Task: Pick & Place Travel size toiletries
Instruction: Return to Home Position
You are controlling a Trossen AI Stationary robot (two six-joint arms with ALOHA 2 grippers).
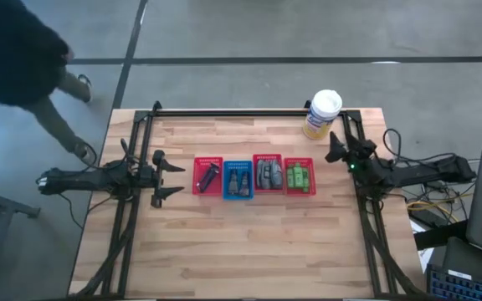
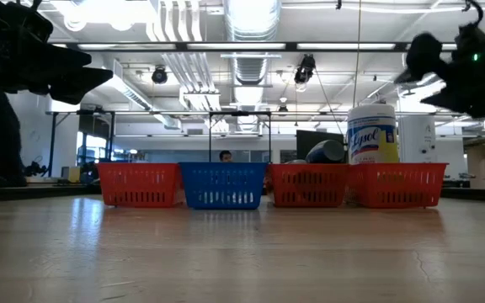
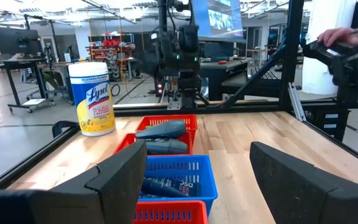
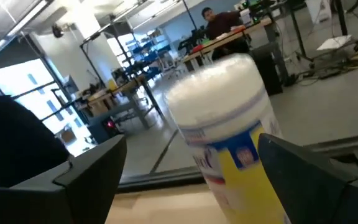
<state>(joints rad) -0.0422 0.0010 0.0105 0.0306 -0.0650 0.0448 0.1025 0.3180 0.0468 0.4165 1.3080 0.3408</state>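
Note:
Four mesh baskets stand in a row mid-table in the high view. From left to right they hold thin dark razors (image 1: 208, 176) in a red basket, small dark bottles (image 1: 238, 182) in the blue one, grey oval bottles (image 1: 267, 172) and bright green bottles (image 1: 299, 176) in red ones. My left gripper (image 1: 177, 179) hovers open just left of the row, pointing along it; its wrist view shows the grey bottles (image 3: 160, 130) and dark bottles (image 3: 163, 185). My right gripper (image 1: 331, 148) is open near the table's far right corner, facing the white-and-yellow canister (image 4: 229, 130). Both are raised above the table.
The canister (image 1: 322, 113) stands at the far edge, right of centre. A black frame rail (image 1: 241, 113) runs around the table. A person in dark clothing (image 1: 15, 50) is beyond the far left corner, and a hand (image 3: 347, 37) shows in the left wrist view. Bare wood (image 1: 241, 251) fills the near half.

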